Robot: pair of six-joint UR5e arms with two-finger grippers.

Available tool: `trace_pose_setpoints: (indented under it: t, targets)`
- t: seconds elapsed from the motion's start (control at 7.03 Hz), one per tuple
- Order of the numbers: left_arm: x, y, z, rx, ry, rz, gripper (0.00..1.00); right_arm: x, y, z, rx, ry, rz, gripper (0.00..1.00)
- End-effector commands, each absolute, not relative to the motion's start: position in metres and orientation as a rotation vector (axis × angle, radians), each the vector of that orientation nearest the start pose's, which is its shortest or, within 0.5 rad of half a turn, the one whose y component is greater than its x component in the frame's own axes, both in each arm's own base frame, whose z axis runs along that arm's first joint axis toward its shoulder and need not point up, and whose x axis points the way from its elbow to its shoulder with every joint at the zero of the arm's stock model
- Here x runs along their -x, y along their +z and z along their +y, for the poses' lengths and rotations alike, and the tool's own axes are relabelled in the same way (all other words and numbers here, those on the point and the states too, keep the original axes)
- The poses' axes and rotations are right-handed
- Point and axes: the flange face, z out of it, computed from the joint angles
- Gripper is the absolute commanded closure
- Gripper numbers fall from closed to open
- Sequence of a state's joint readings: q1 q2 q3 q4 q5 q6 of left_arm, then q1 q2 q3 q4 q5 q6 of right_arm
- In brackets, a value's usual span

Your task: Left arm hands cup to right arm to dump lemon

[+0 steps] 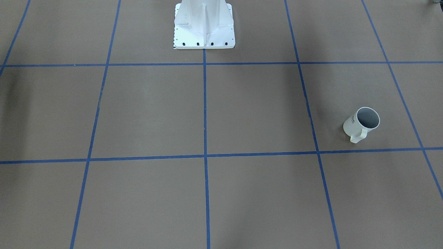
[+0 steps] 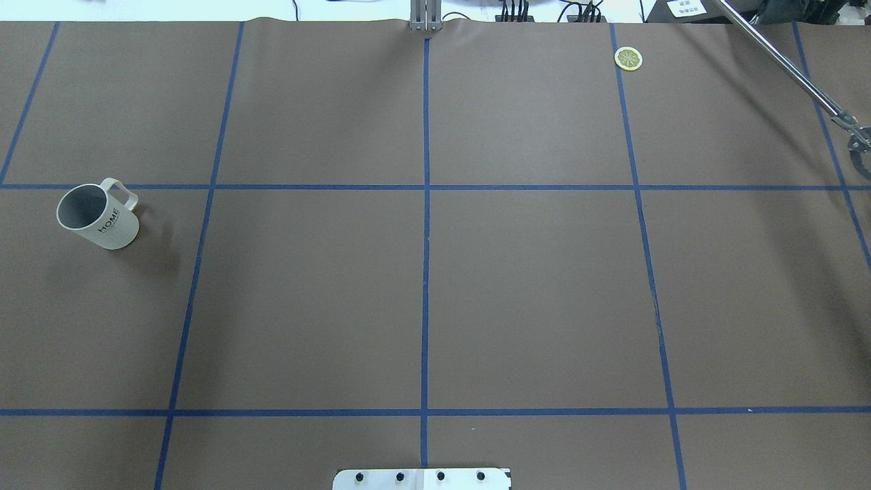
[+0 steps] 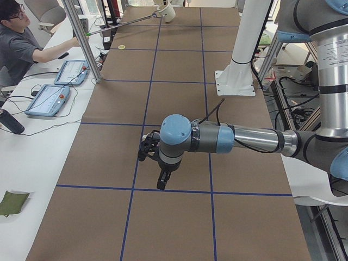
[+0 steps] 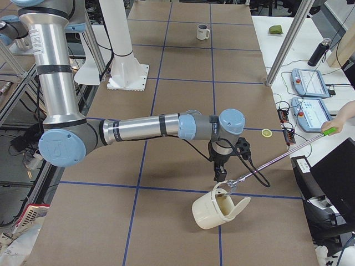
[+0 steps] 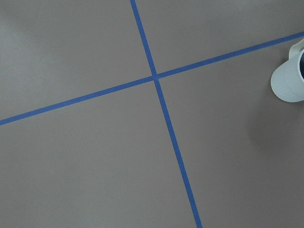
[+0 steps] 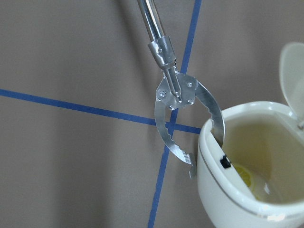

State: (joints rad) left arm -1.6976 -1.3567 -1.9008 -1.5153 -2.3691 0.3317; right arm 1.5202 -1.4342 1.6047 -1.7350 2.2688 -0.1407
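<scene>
The white cup with black "HOME" lettering stands upright on the brown table, far on the robot's left, handle toward the far side. It also shows in the front-facing view and at the left wrist view's right edge. Its grey inside looks empty. A lemon slice lies flat near the far edge on the right; another lies inside a cream bin. The left gripper hangs over the table's left end, and the right gripper hovers just above the bin. Whether either is open or shut I cannot tell.
A person's hand holds a long metal grabber whose tongs clamp the rim of the open-lidded bin at the right end. The white robot pedestal stands at the near middle. Tablets lie on the side bench.
</scene>
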Motion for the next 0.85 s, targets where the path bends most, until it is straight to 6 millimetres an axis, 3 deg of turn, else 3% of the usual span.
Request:
trace_pose_setpoints:
  t: [0.0,0.71]
  targets:
    - [0.1121,0.5969,-0.3884,-0.235,0.217,0.767,0.0,-0.0417,0.5892,-0.5461,-0.044,-0.187,-0.698,0.0]
    - [0.1121,0.5984,-0.3877,-0.231,0.214,0.767,0.0,-0.042,0.5842,-0.5389,-0.054,-0.188,-0.699,0.0]
